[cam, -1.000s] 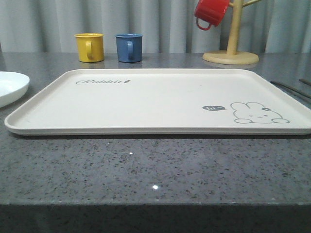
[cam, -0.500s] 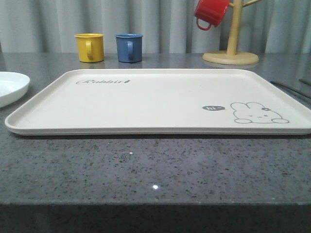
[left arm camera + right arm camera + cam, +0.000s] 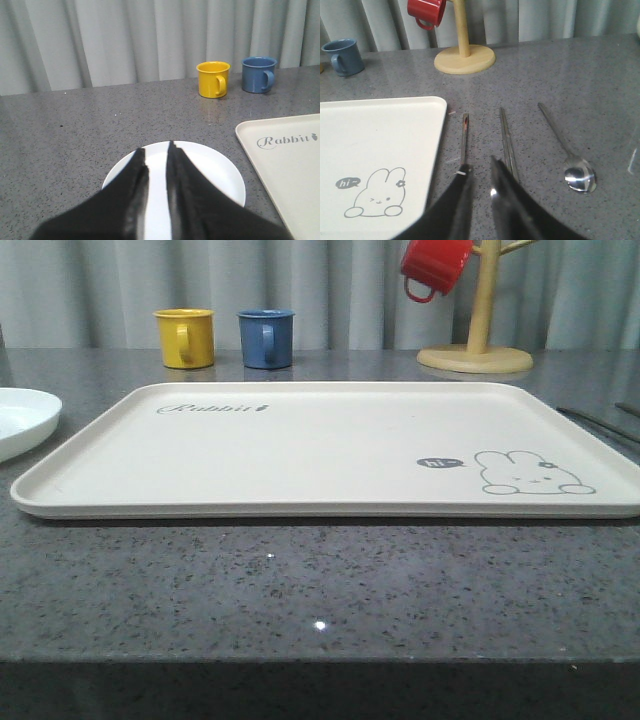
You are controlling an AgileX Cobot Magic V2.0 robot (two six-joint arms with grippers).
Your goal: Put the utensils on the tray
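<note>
Hovering right gripper [image 3: 479, 165], jaws slightly parted (empty)

**Front view: nothing is changing**

Checking the front view against the shots from the last second, nothing is moving. The tray [image 3: 300, 450], plate [image 3: 25, 420], yellow mug [image 3: 185, 337] and blue mug [image 3: 266, 337] are sitting in exactly the same spots. The wrist views have no earlier shots, so I can't tell whether the left gripper [image 3: 156, 147] or right gripper [image 3: 479, 167] is moving.
</note>
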